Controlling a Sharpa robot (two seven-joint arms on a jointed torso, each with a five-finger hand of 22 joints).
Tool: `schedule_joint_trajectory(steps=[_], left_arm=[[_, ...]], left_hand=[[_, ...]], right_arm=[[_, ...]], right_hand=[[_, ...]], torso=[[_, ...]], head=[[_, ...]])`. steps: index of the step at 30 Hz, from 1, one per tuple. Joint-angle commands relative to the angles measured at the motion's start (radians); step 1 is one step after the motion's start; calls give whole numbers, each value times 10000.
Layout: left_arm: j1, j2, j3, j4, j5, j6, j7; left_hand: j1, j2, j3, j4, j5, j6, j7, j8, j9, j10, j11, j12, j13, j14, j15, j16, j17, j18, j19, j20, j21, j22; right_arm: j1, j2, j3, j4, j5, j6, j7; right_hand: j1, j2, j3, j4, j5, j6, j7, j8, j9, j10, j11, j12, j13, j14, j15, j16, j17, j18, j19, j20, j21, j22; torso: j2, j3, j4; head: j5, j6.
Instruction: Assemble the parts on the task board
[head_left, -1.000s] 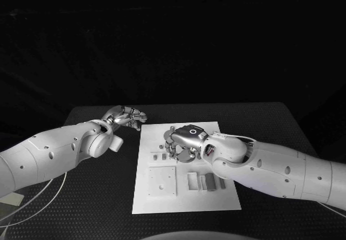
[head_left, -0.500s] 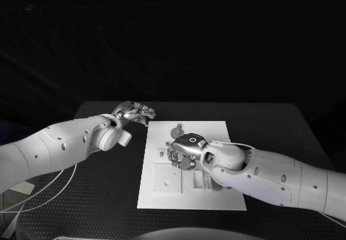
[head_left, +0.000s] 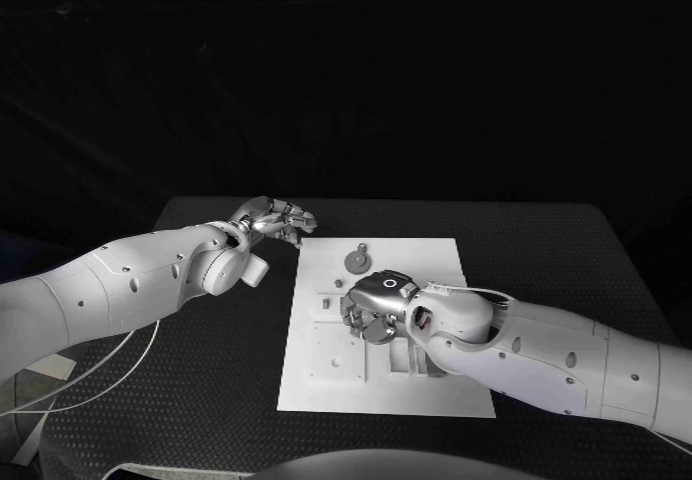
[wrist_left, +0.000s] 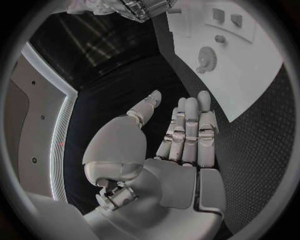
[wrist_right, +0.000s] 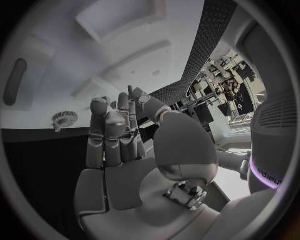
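In the head view, the right hand (head_left: 372, 305) is held over the task board (head_left: 433, 395), fingers closed on a small part; a gear (head_left: 355, 262) lies just beyond it. In the left wrist view, the left hand (wrist_left: 178, 145) is half open, empty, above the bench (wrist_left: 250, 150) beside the board. The gear is judged light, rigid, best pinched at its rim.

A robotics lab, by the look of it: a black table (head_left: 548, 250) with a white task board (head_left: 433, 390) stands in a dark room, cables (head_left: 87, 385) trailing alongside.

The task board (head_left: 433, 390) looks matt white plastic, the table (head_left: 577, 250) rough black, each robot hand glossy metal.
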Motion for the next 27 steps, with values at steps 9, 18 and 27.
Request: schedule_joint_trajectory(steps=[9,18,27], left_arm=[[25,14,10,18,59,156,43],[25,15,10,19,59,158,40],[25,12,10,13,59,162,28]], left_hand=[[-94,-21,-49,19,-55,-29,75,-42,17,-93,21,59,-5,93,-15,-50,-5,203,105,-8,-63,-10],[-97,-22,-50,20,-55,-31,75,-39,19,-98,21,66,-5,93,-14,-51,-5,204,107,-7,-66,-9],[-100,-25,-51,20,-55,-34,76,-36,21,-104,21,73,-5,91,-14,-52,-4,204,107,-6,-72,-9]], right_arm=[[-53,63,-203,-135,-148,256,32],[-107,104,-223,-158,-159,252,32],[-112,124,-229,-185,-167,334,13]], right_hand=[[22,110,66,2,43,12,41,29,16,52,27,-75,28,-165,-133,69,-18,305,-14,-78,72,222],[18,117,66,2,43,10,41,27,20,51,28,-81,39,-168,-133,70,-22,305,-18,-78,75,221],[13,121,64,1,43,7,42,25,26,51,29,-87,52,-171,-132,72,-26,304,-22,-78,78,220]], torso=[[-2,-4,1],[-8,-7,-3],[-6,-6,-1]], head=[[18,-34],[29,-43],[60,-61]])
